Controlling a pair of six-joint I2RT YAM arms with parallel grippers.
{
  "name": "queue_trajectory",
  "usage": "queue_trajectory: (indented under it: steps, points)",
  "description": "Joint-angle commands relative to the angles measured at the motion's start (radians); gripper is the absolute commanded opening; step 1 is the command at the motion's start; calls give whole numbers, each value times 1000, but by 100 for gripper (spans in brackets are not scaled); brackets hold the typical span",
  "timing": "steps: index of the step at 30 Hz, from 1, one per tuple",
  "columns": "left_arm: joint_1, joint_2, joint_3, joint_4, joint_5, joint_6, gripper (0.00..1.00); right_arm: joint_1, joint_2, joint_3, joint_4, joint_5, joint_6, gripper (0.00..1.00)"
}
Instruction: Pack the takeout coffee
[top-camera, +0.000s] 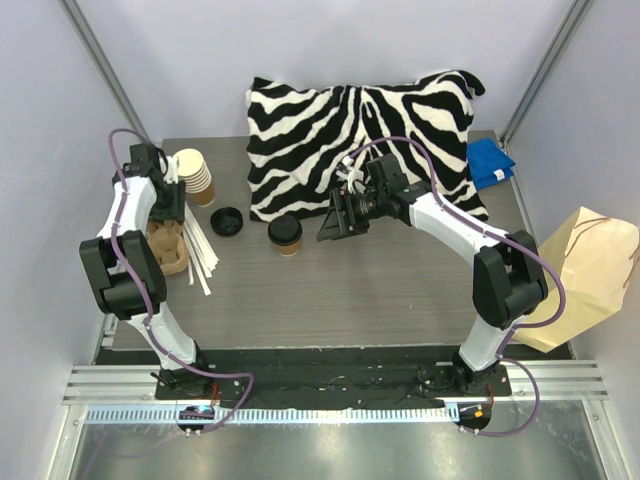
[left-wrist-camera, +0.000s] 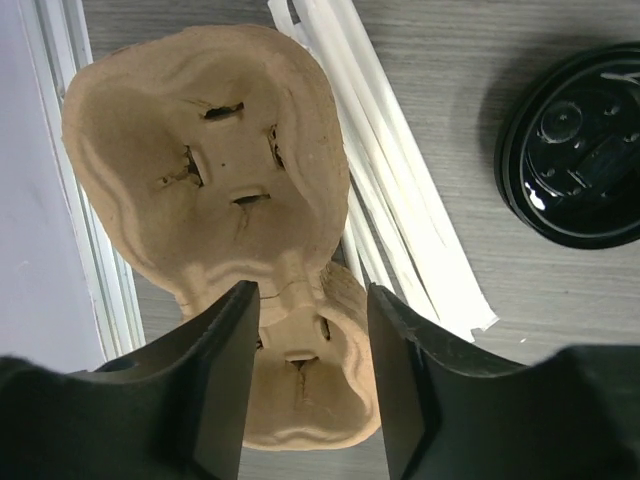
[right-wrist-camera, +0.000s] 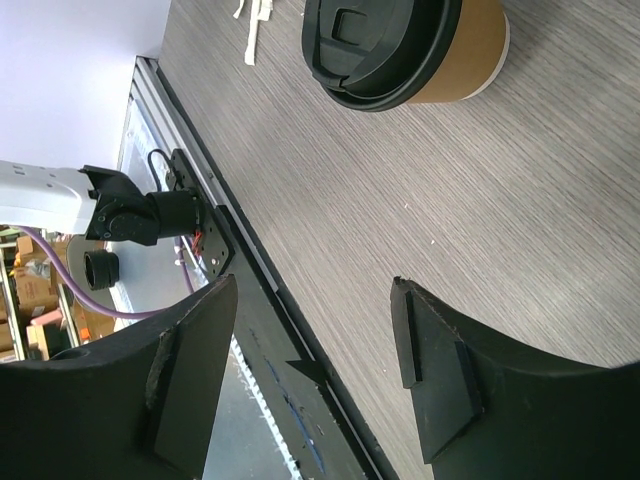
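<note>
- Currently the takeout coffee (top-camera: 285, 232) stands upright on the table (top-camera: 350, 300), black lid on, just in front of the zebra pillow (top-camera: 360, 130).
- Right gripper (top-camera: 335, 218) sits to the right of the coffee, near it but apart, fingers aimed toward it.
- In the right wrist view the right gripper (right-wrist-camera: 312, 290) has its jaws spread wide with only bare table between them; the takeout coffee (right-wrist-camera: 400, 45) is ahead of the tips, not touched.
- Left gripper (left-wrist-camera: 312, 300) hangs over the pulp cup carrier (left-wrist-camera: 200, 150), jaws parted, one finger on each side of the carrier's narrow middle; cannot tell whether the pads touch it.
- Cup carrier (top-camera: 165, 250) lies near the table's left edge.
- White wrapped straws (left-wrist-camera: 400, 200) lie in a loose bundle just right of the carrier, one end tucked against its side.
- Loose black lid (top-camera: 227, 221) lies flat on the table between the straws and the coffee, apart from both.
- Stack of unlidded cups (top-camera: 194, 172) stands at back left, behind the carrier.
- Paper bag (top-camera: 590, 275) sits past the table's right edge, well apart from the coffee.
- Blue cloth (top-camera: 490, 162) lies at back right beside the pillow.
</note>
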Motion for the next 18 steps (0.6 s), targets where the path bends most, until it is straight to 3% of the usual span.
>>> queue_trajectory:
  steps: [1, 12, 18]
  points:
    - [5, 15, 49, -21, 10, 23, 54, -3, 3, 2, 39, -23, 8, 71]
    - [10, 71, 58, -9, 1, 23, 42, -4, 6, 2, 36, -20, 7, 71]
    - [21, 66, 47, -1, 1, 21, 27, -6, 12, 4, 38, -23, 7, 70]
